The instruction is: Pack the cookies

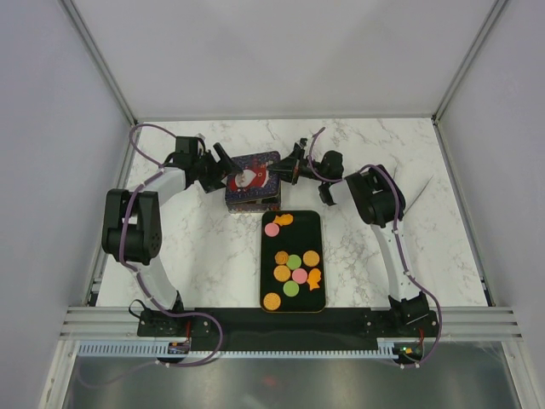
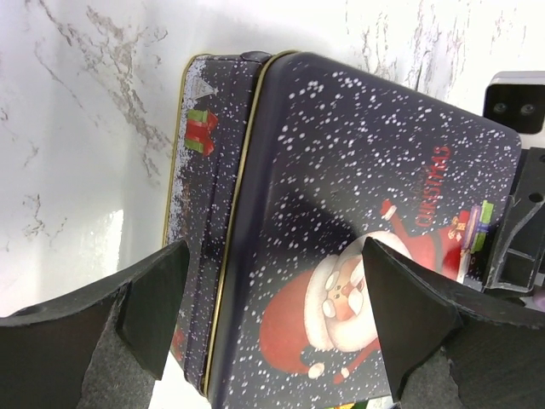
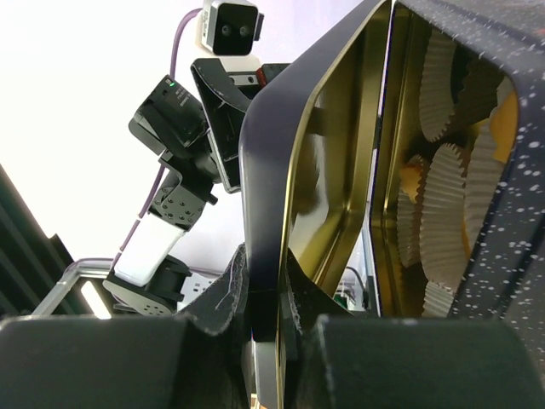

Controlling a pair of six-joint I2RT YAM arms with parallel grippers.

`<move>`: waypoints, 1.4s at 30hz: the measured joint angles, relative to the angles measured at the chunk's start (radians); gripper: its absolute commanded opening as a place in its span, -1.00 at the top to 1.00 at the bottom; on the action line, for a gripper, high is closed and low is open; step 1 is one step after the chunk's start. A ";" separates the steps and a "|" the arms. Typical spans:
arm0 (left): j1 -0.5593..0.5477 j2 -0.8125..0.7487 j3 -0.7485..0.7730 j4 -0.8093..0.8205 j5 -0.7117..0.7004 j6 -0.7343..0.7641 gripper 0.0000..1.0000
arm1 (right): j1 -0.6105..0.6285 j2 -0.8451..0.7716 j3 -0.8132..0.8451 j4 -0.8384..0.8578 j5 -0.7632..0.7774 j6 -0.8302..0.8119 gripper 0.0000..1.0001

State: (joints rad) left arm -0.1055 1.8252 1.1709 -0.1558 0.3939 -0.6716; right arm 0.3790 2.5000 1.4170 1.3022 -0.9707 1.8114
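Cookies (image 1: pixel 294 262), ten small flat biscuits in orange, pink and green, lie on a black rectangular tray (image 1: pixel 302 234) in the middle of the white marbled table (image 1: pixel 213 247), between the two arms. Most are round and two of the orange ones are fish-shaped. A pink round and an orange fish sit touching at the far end of the tray, a single orange round lies at the near end, and the others cluster between them.

Just beyond the tray's far edge stands a dark blue rectangular Christmas tin (image 1: pixel 253 203) speckled with white snow. Its Santa-printed lid (image 1: pixel 253 176) faces up.

The right gripper (image 3: pixel 264 273) has its two fingers pressed together on the lid's rim (image 3: pixel 255 170), one on each face of the metal. From the right wrist view the lid is tipped away from the tin's body (image 3: pixel 511 281), which shows the gold inside of the lid and a gap. Through that gap white pleated paper cups (image 3: pixel 447 213) line the tin. Yellow-orange patches show among them, but I cannot tell whether these are biscuits or the gold wall.

The left gripper (image 2: pixel 274 256) reaches in from the opposite side with its fingers spread wide and nothing between them. One finger (image 2: pixel 153 307) hangs beside the tin's side wall (image 2: pixel 200 170), and the other is over the Santa picture. Whether either finger touches the tin cannot be told.
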 measured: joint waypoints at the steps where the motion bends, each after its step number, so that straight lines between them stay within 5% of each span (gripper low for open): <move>1: 0.000 -0.003 0.000 0.000 0.000 0.000 -0.82 | 0.002 0.000 0.000 0.000 0.000 0.003 0.81; 42: -0.002 -0.012 0.000 -0.008 -0.026 0.010 -0.85 | 0.020 0.004 0.011 -0.002 0.031 -0.159 0.81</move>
State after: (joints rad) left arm -0.1074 1.8130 1.1709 -0.1638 0.3676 -0.6613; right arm 0.3992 2.5042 1.4284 1.3003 -0.9398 1.6527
